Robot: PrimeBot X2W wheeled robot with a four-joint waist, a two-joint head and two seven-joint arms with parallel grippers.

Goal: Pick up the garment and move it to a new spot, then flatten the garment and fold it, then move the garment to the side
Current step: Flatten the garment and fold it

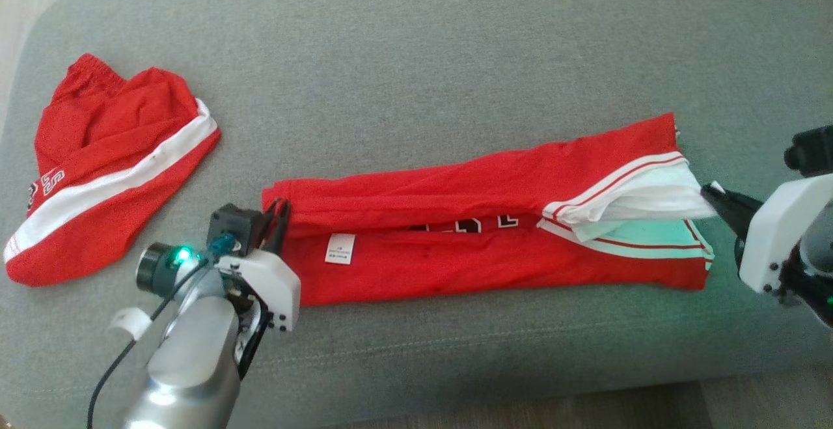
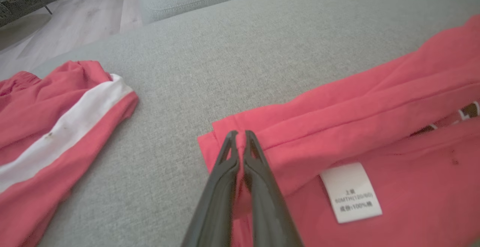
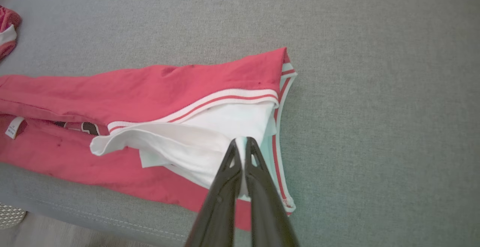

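**Both grippers clamped on the ends, the fold is on**

Nearest the robot, the left gripper (image 1: 276, 221) is pinched right down on the left end of the garment (image 1: 481, 181). Its left wrist view shows the two dark fingers (image 2: 262, 187) together with red hem caught between them. Over on the right, the right gripper (image 1: 712, 191) is likewise closed tight, and what it has is a flap of white cloth at the garment's right end.

The garment lies as a long red strip across the middle of the grey cushion (image 1: 455, 58), running left to right. Its near half lies flat with the white care label (image 1: 340, 249) facing up, just right of the left gripper. The far half is turned over towards the near one, and dark lettering peeks out of the gap between them.

This looks like the lengthwise fold being set. To do it well, both ends should travel together and level, with the strip kept gently taut so the middle does not sag. The white flap on the right is bunched and wants laying flat before release.

Further off at the far left sit the red shorts (image 1: 110, 168) with their white stripe, well apart from the fold
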